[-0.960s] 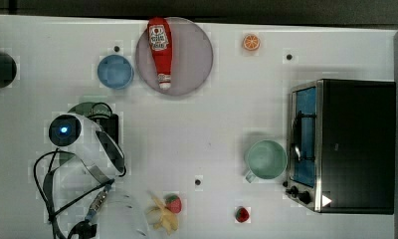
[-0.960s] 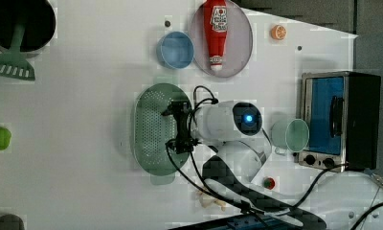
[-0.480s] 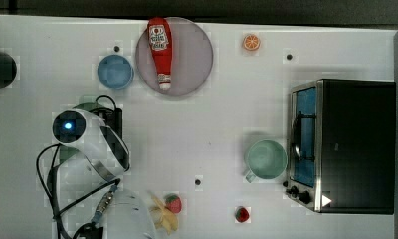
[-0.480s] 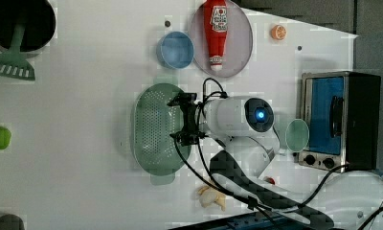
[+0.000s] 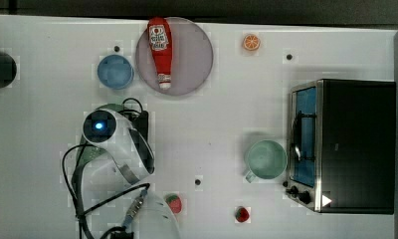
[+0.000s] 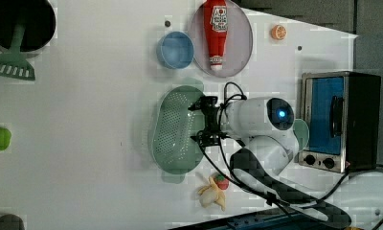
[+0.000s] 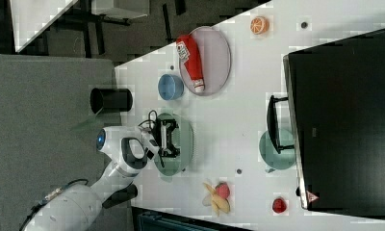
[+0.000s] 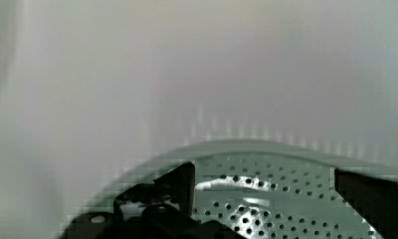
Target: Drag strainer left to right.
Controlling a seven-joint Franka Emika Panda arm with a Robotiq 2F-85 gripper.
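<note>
Top, left and right views all look down from well above the pincer (image 6: 202, 120) onto one shared white worktop (image 5: 222, 119); the wrist view sits close behind the pincer.

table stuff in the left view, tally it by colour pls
Green: 4 – strainer, mug, spatula, lime-like ball
Red: 2 – ketchup bottle, strawberry
Blue: 1 – bowl
Orange: 1 – orange slice
Yellow: 1 – banana
Grey: 1 – plate
Black: 3 – toaster oven, pot, round container
Total: 13
</note>
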